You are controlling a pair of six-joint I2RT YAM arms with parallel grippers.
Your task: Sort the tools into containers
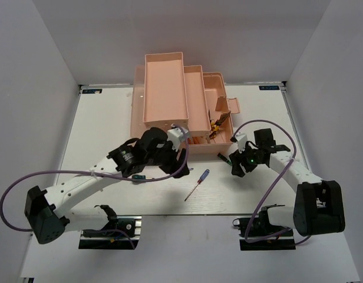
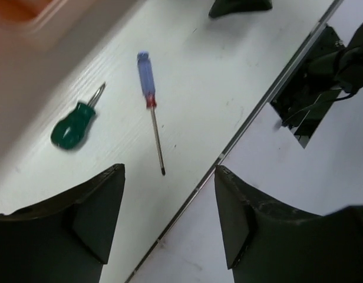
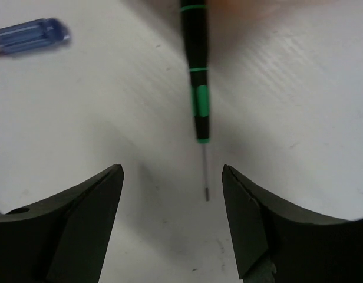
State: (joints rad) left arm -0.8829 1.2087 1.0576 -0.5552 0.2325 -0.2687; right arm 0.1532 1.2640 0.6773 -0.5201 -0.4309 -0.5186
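Observation:
The salmon-pink toolbox (image 1: 165, 88) stands open at the back centre, its trays stepped out to the left. Yellow-and-black pliers (image 1: 215, 127) lie in its right part. A blue-handled screwdriver (image 1: 197, 183) (image 2: 147, 79) and a stubby green-handled screwdriver (image 1: 138, 175) (image 2: 73, 125) lie on the table in front. A thin dark screwdriver with green bands (image 1: 224, 158) (image 3: 197, 76) lies by the box's front right corner. My left gripper (image 1: 168, 165) (image 2: 170, 170) is open and empty above the table. My right gripper (image 1: 235, 167) (image 3: 172, 168) is open and empty, just short of the thin screwdriver's tip.
The table's front edge (image 2: 228, 150) runs close to the blue screwdriver's tip. Two black arm base mounts (image 1: 111, 227) (image 1: 267, 227) sit at the near edge. Purple cables (image 1: 10, 194) loop beside each arm. White walls close in the back and sides.

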